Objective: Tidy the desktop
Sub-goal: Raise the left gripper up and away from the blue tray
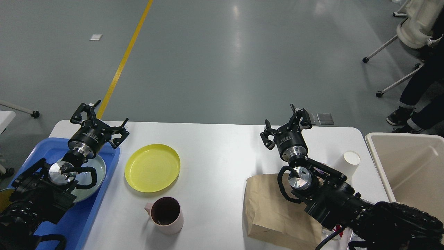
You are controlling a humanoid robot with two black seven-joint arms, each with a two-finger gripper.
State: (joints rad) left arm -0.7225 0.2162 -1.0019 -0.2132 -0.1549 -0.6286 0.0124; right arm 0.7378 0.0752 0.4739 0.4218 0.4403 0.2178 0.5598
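The white surface carried a yellow plate, a pink mug nearer the robot, a brown paper bag and a white paper cup. The left tool hung spread wide and empty above a blue tray holding a pale dish. The right tool also stood apart, gripping nothing. A beige bin sat just beside the surface on the right.

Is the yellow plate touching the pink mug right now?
Apart. The head view shows a strip of bare white desktop between the yellow plate and the pink mug, which stands nearer the camera.
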